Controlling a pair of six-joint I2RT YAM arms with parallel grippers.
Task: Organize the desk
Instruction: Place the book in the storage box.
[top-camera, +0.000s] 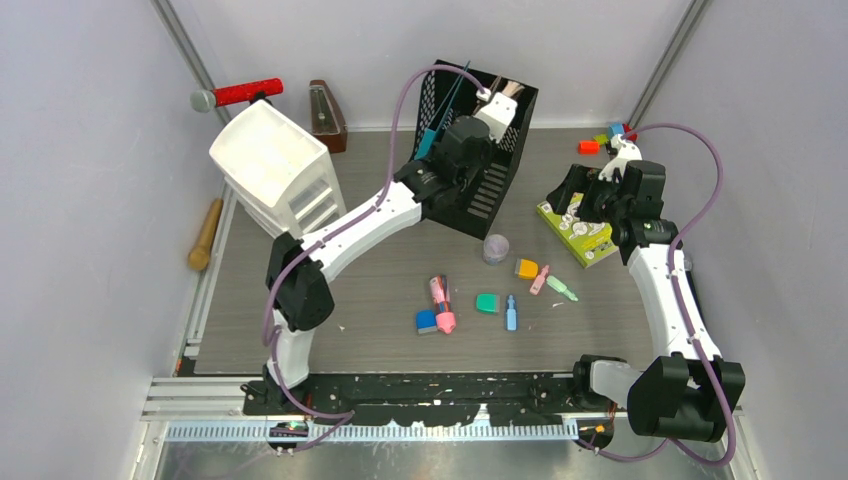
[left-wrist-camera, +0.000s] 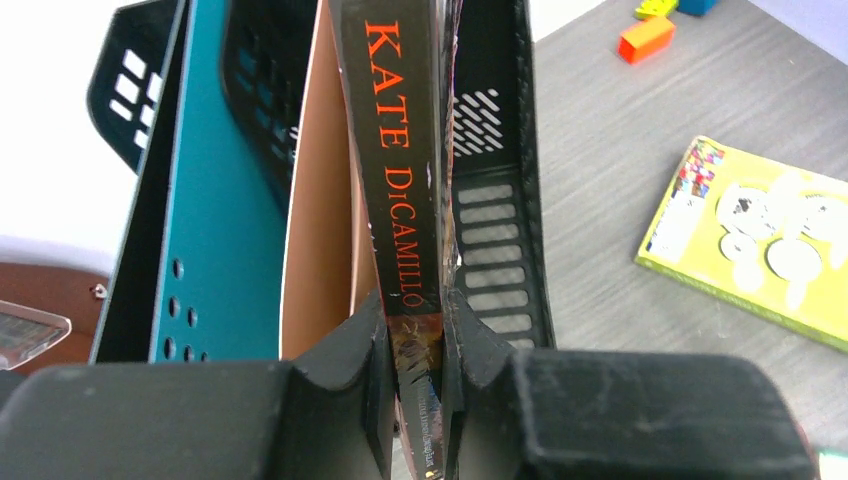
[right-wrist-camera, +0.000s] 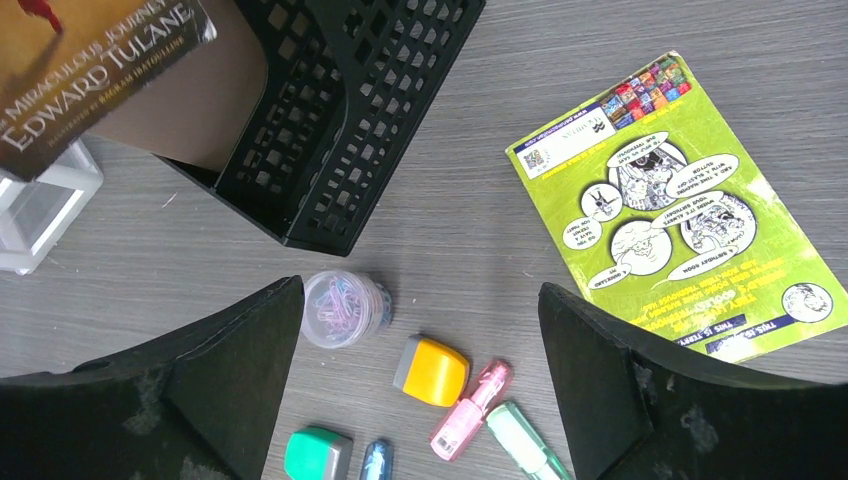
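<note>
On the grey wood-grain desk stands a black mesh file holder. My left gripper is above it, shut on a book with a black spine that is held in the air at the holder beside a teal folder. The jaws pinch the spine. My right gripper hangs open over the desk with nothing between its fingers. Below it lie a jar of paper clips, a yellow block, and pink and green markers. A green booklet lies flat to its right.
A white drawer unit stands at the back left, with a metronome and a red-handled tool behind it. A wooden handle lies off the left edge. Small coloured blocks sit at the back right. More small items lie mid-desk.
</note>
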